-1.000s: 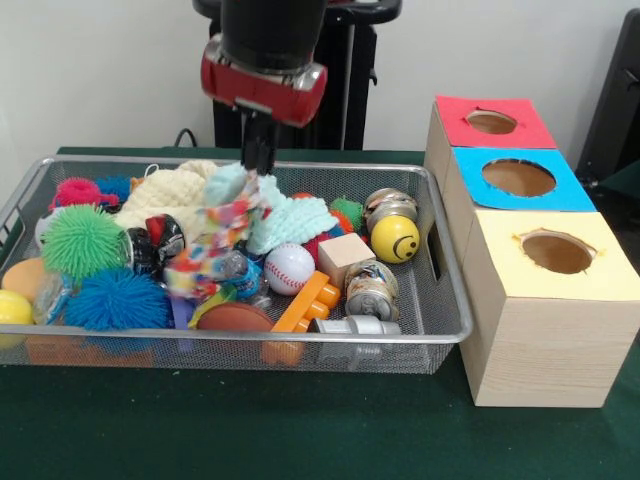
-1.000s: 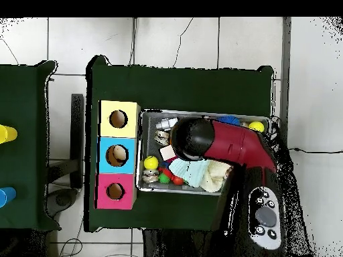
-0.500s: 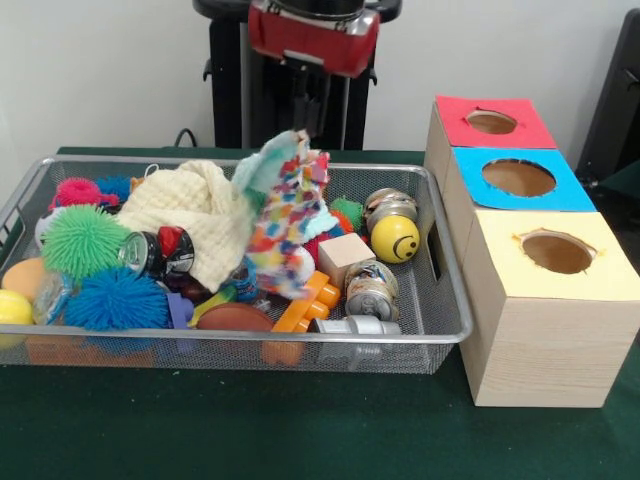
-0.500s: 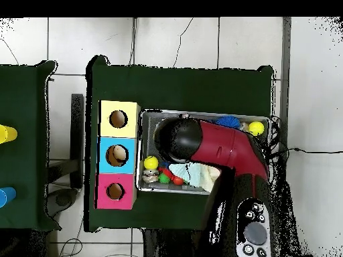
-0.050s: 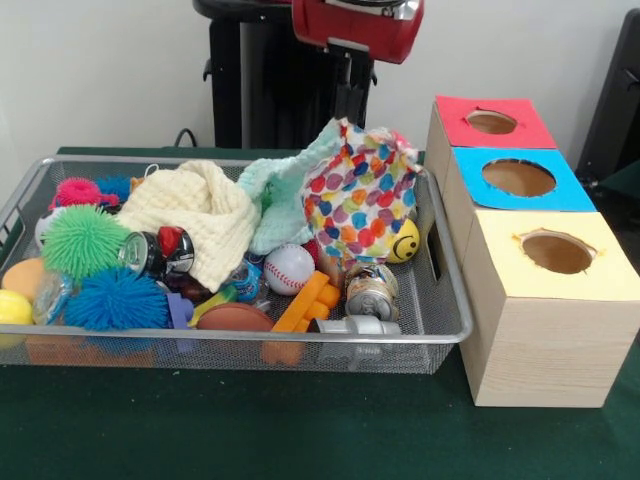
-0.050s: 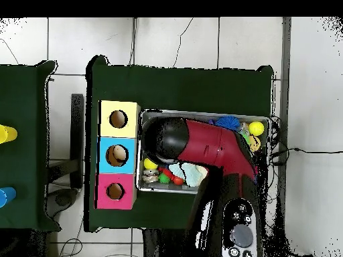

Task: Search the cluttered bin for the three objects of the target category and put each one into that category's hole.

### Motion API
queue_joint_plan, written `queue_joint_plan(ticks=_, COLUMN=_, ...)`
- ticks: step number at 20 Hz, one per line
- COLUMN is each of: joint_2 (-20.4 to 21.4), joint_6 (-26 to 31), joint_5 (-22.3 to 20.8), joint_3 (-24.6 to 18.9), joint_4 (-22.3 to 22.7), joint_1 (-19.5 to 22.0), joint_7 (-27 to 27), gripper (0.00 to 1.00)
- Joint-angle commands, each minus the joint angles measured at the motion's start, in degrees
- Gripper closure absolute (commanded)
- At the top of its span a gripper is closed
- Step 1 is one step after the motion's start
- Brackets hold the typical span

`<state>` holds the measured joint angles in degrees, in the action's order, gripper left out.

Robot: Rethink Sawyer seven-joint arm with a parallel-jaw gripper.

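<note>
Gripper (image 5: 352, 108) pinches spotted cloth (image 5: 360, 200) by top edge, hanging above bin (image 5: 440, 290), still short of the holes.

Looks like a robotics lab. Green-covered counter (image 5: 300, 440) on a pale tiled floor (image 6: 174, 40), plain white wall (image 5: 100, 70) behind. Wire mesh bin (image 5: 440, 300) packed with assorted toys, and at right three wooden boxes (image 5: 540, 330) with red, blue and yellow holed tops, set up as a test.

Green cloth (image 5: 250, 430) covers the table; tiled floor (image 6: 174, 40) beyond.
</note>
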<state>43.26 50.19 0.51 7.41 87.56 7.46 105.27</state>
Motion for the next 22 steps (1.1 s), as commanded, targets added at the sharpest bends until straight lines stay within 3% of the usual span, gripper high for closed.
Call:
queue_joint_plan(ticks=1, joint_2=1.9, joint_6=7.7, joint_5=2.4, joint_3=-2.7, joint_4=6.5, joint_1=0.0, joint_7=6.4, gripper=1.0)
queue_joint_plan(ticks=7, joint_2=-1.5, joint_6=-0.1, joint_5=1.3, joint_3=-3.2, joint_4=7.7, joint_1=0.1, joint_7=6.4, gripper=1.0)
queue_joint_plan(ticks=22, joint_2=-1.9, joint_6=-0.7, joint_5=1.8, joint_3=-3.7, joint_4=7.8, joint_1=0.3, joint_7=6.6, gripper=1.0)
